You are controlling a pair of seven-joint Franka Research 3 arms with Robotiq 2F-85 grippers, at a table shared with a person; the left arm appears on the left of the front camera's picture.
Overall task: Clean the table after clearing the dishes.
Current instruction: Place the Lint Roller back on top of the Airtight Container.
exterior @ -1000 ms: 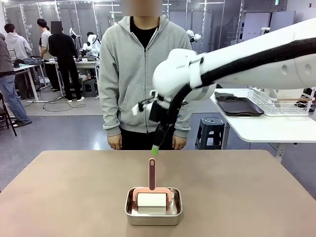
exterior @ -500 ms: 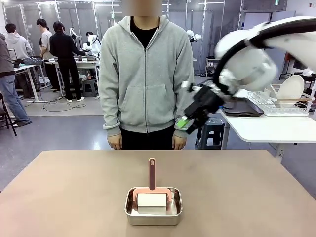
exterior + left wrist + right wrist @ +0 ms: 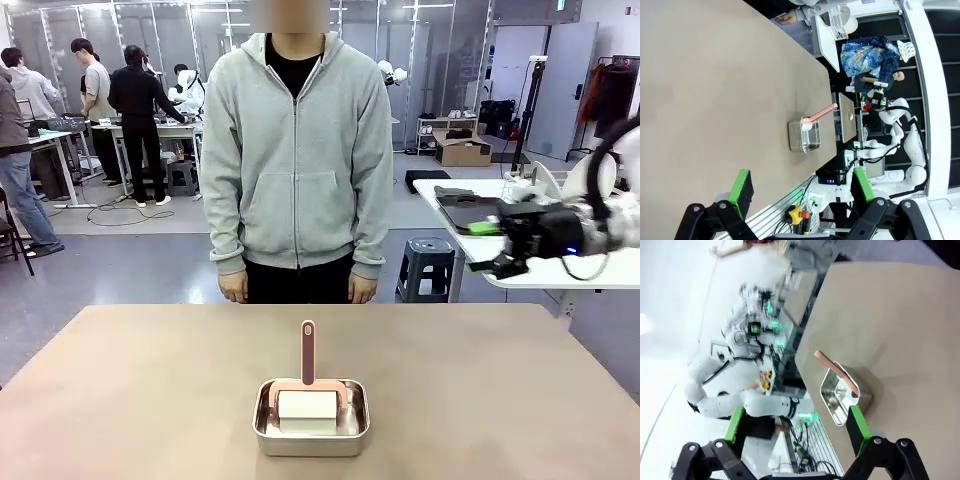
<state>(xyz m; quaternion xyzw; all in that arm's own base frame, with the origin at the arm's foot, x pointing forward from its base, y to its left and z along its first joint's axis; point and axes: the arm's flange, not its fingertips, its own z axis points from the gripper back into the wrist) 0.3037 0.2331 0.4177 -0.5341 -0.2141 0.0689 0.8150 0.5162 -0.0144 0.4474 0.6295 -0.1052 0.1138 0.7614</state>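
Note:
The taupe table has a square steel pan at its middle, holding a pink-handled tool with a white head. My right gripper hangs open off the table's far right, beside the white side table, fingers pointing left and holding nothing. In the right wrist view its green-padded gripper frames the pan from a distance. My left gripper is open over the table's near edge, far from the pan. Of the dishes, a white plate stands in a rack.
A person in a grey hoodie stands at the far edge with hands down. At right, a white side table carries a dark tray and a wire rack. A stool stands beside it.
My right arm has swung from above the pan's handle out to the right, ending beside the white side table. Its jaws stayed open. The pan and tool have not moved.

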